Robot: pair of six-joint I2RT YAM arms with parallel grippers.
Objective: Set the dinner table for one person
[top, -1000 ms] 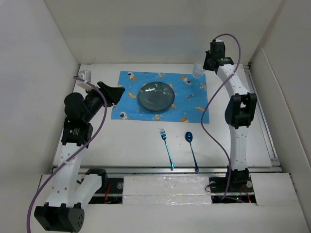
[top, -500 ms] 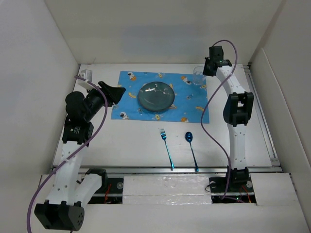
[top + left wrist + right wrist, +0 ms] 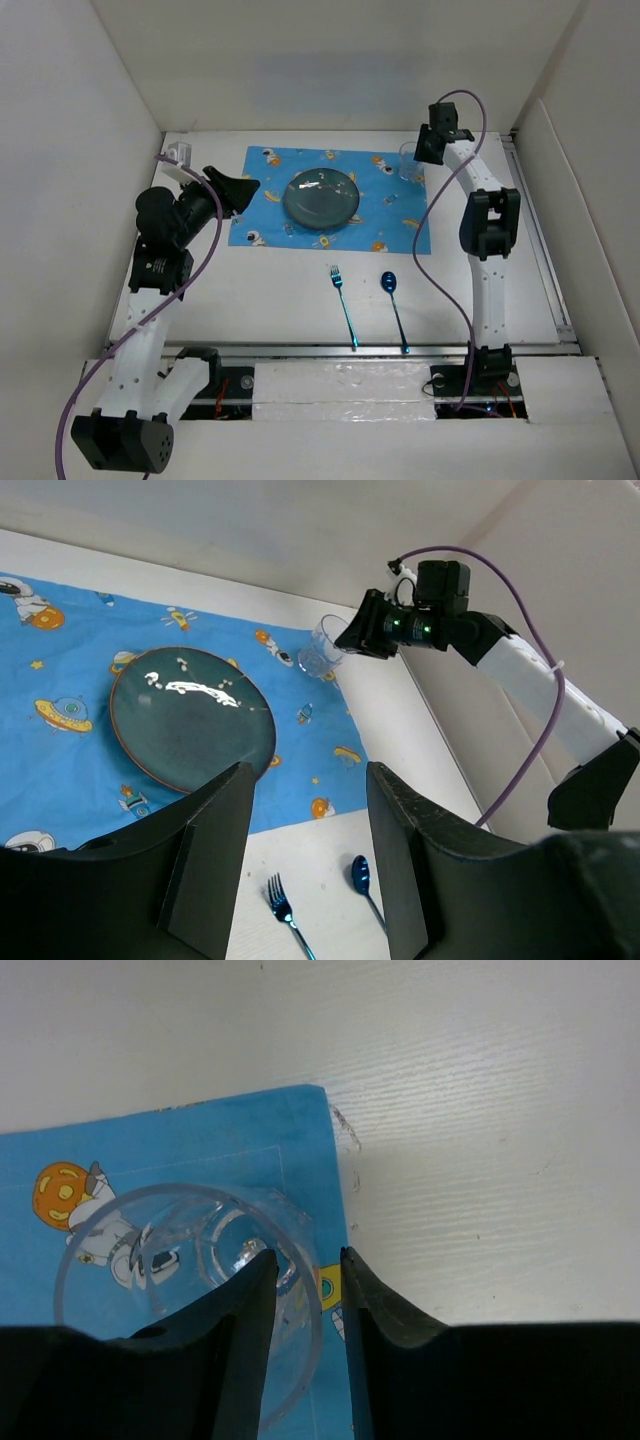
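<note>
The white dinner table (image 3: 280,300) carries a blue astronaut placemat (image 3: 380,215) with a dark teal plate (image 3: 321,196) in its middle. A blue fork (image 3: 343,305) and blue spoon (image 3: 394,308) lie side by side in front of the mat. My right gripper (image 3: 428,147) is letting go of the rim of a clear glass (image 3: 409,160) at the mat's far right corner; in the right wrist view one finger is inside the glass (image 3: 150,1250) and one outside. My left gripper (image 3: 245,188) is open and empty above the mat's left edge.
White walls close in the table on the left, back and right. A metal rail (image 3: 300,350) runs along the near edge. A small white fixture (image 3: 178,154) sits at the far left corner. The right arm's purple cable (image 3: 440,230) hangs over the table's right part.
My right gripper has lowered the glass onto the mat's far right corner. The left arm has hardly moved.
</note>
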